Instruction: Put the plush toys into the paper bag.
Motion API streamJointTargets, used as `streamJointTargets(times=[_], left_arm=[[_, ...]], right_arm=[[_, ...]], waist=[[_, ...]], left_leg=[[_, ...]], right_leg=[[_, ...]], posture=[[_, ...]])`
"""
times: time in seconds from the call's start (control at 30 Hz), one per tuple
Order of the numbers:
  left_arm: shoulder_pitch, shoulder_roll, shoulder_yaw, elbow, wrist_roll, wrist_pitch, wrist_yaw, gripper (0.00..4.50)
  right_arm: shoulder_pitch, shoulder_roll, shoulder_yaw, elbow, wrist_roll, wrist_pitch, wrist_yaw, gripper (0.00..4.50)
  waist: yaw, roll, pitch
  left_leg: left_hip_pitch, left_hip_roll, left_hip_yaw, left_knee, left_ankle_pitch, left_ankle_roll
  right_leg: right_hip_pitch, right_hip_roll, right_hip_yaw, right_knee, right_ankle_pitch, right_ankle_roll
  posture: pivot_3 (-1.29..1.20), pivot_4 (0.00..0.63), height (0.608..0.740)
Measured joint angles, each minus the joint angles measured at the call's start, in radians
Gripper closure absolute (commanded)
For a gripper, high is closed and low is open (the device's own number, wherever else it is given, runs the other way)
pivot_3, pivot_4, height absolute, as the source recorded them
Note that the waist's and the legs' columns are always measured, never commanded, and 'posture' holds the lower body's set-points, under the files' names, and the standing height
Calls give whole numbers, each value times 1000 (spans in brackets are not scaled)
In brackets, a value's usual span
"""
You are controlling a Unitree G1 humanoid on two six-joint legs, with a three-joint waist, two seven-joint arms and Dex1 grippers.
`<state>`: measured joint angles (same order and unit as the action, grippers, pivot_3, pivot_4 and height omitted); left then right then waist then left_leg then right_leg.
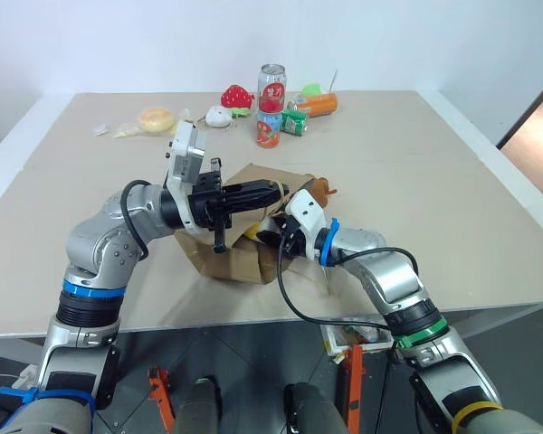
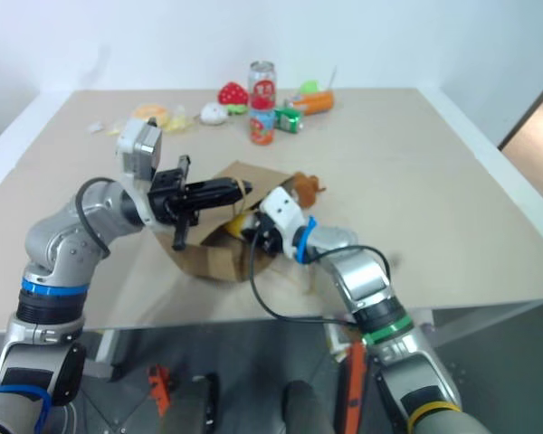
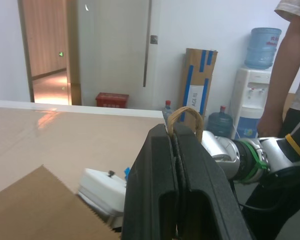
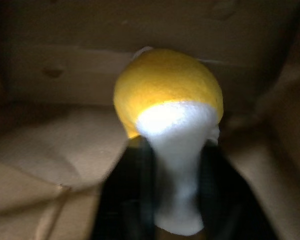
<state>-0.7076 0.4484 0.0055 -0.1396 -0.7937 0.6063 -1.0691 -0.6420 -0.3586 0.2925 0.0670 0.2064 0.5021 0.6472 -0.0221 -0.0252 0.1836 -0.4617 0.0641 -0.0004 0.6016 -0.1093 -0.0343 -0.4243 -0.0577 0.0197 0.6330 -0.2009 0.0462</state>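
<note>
Left gripper (image 3: 176, 150), jaws clamped on the handle (image 3: 186, 116), holds the paper bag (image 1: 240, 258) open. Right gripper (image 4: 175, 175), jaws gripping the yellow-and-white egg toy (image 4: 170, 95), is inside the bag; next comes release.

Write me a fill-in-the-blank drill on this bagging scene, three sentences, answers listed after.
1. The left hand is shut on the paper bag's cord ____.
2. Between the right hand's fingers sits the egg-shaped toy, half white and half ____.
3. The egg-shaped toy is already inside the ____, while the brown furry toy lies beside it on the table.

Missing words: handle; yellow; paper bag
</note>
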Motion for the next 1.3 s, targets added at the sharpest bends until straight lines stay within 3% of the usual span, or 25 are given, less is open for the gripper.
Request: streamJointTargets(times=[0.2,0.43,0.6,0.63,0.67,0.77,0.8,1.1,1.3], left_arm=[[0,1,0,0,0,0,1,4500],[-5,-3,0,3,6,-2,-7,4500],[-5,-4,-1,3,8,-3,-8,4500],[-5,-7,-1,4,9,-10,-8,4500],[-5,-7,-1,4,10,-11,-8,4500],[-6,-6,-1,4,10,-11,-7,4500],[-6,-4,-1,4,10,-11,-8,4500],[-5,-1,0,3,10,-11,-7,4500],[-6,-1,-2,4,14,-15,-8,4500]], right_arm=[[-1,-4,-63,-16,60,64,37,1975],[92,-169,-204,-286,275,254,189,1975],[91,-165,-244,-295,291,273,172,1975],[90,-124,-200,-295,277,258,158,1975],[87,-100,-171,-288,264,248,151,1536],[70,-56,-130,-256,238,228,132,849],[52,-38,-111,-218,213,214,119,109],[19,-71,-135,-160,190,200,113,35],[128,-234,-326,-310,365,305,227,35]], waist=[[2,0,0],[2,0,0],[-1,0,0],[-2,0,0],[-2,0,0],[-1,0,0],[1,0,0],[3,0,0],[4,0,0]], left_leg=[[-1,0,0,0,0,0],[-1,0,0,0,0,0],[0,0,0,0,0,0],[1,0,0,0,0,0],[1,0,0,0,0,0],[0,0,0,0,0,0],[0,0,0,0,0,0],[-1,0,0,0,0,0],[-1,0,0,0,0,-1]], right_leg=[[0,0,0,0,-1,1],[0,0,0,0,-1,0],[0,0,0,0,0,0],[0,0,0,0,0,-1],[0,0,0,0,0,-1],[0,0,0,0,0,-1],[0,0,0,0,0,0],[0,0,0,0,0,0],[0,-1,0,-1,-2,1]], posture=[[0,150,740],[0,150,740],[0,150,740],[0,150,740],[0,150,740],[0,150,740],[0,150,740],[0,150,740],[0,150,740]])
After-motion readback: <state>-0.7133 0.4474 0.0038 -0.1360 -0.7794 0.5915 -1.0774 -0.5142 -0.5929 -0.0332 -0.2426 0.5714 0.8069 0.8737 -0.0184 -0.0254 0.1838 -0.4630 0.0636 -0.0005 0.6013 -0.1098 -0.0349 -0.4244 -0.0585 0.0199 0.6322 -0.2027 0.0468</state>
